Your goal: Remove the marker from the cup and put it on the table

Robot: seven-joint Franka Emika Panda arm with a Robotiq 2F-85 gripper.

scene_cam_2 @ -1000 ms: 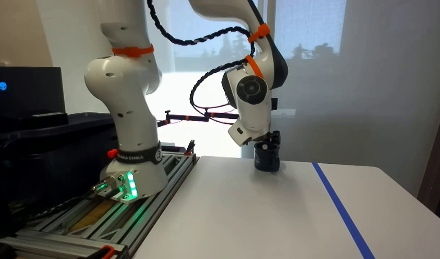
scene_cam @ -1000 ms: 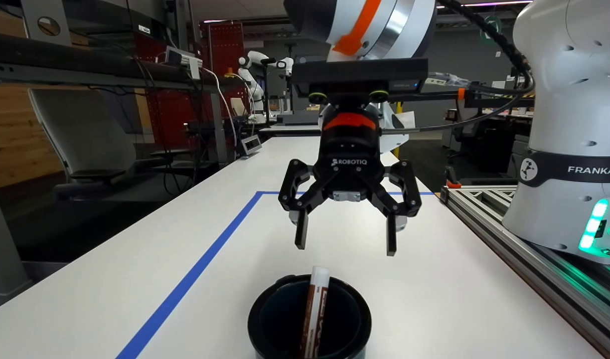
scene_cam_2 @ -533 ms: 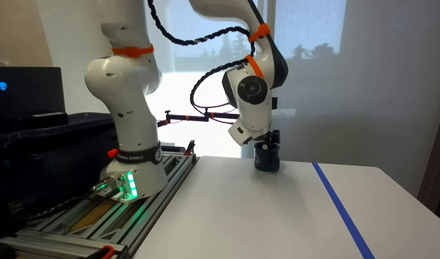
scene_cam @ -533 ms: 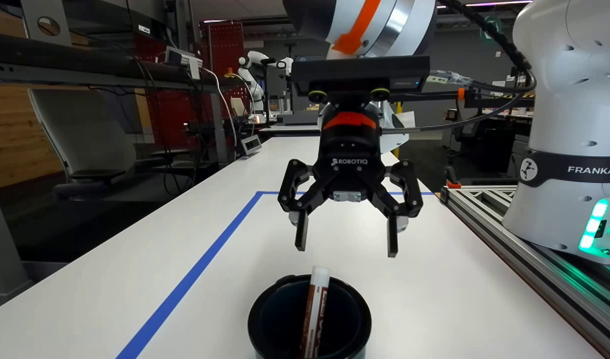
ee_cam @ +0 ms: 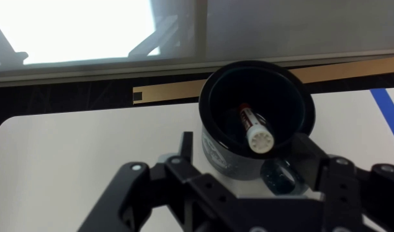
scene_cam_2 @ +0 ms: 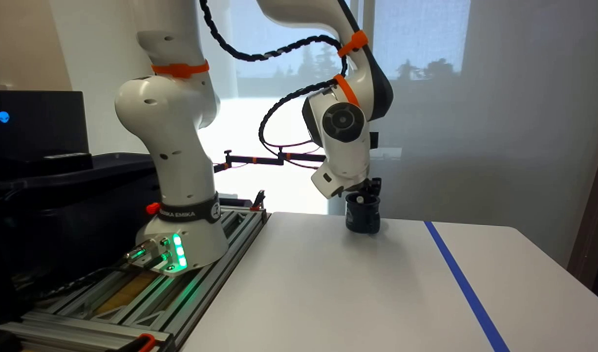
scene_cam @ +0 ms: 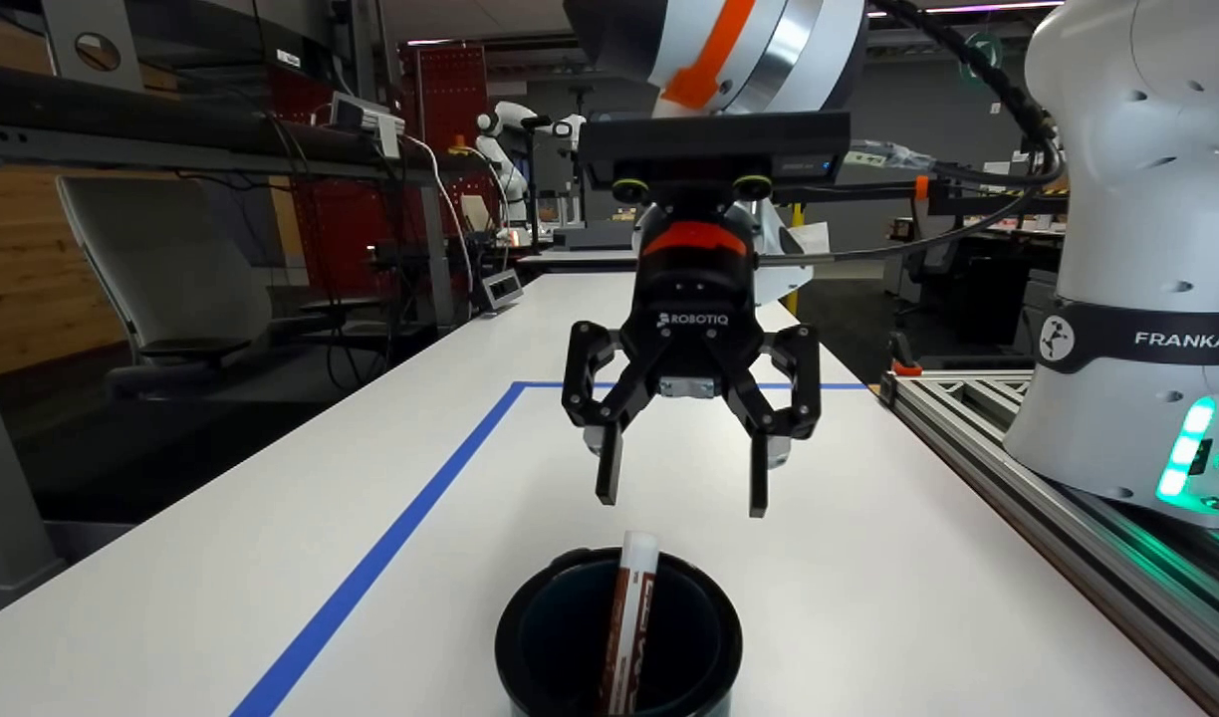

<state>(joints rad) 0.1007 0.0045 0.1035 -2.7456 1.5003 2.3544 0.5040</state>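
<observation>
Black two-fingered hand (scene_cam: pixel 682 506), jaws apart, near the round black cup (scene_cam_2: pixel 362 217) on the white tabletop (scene_cam_2: pixel 338 293); a brown-labelled white marker (scene_cam: pixel 629 622) leans inside.

The cup (scene_cam_2: pixel 362 216) looks glossy and glazed, the marker (ee_cam: pixel 252 124) smooth plastic. The surface (scene_cam: pixel 868 558) is smooth with a soft sheen, the rail (scene_cam: pixel 1053 523) bare metal, the arm (scene_cam_2: pixel 179 146) shiny and smooth, the end effector (scene_cam: pixel 682 505) mostly matt.

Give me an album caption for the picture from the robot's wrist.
White end up, a marker leans inside a black cup, the robot's open gripper in the foreground.
</observation>
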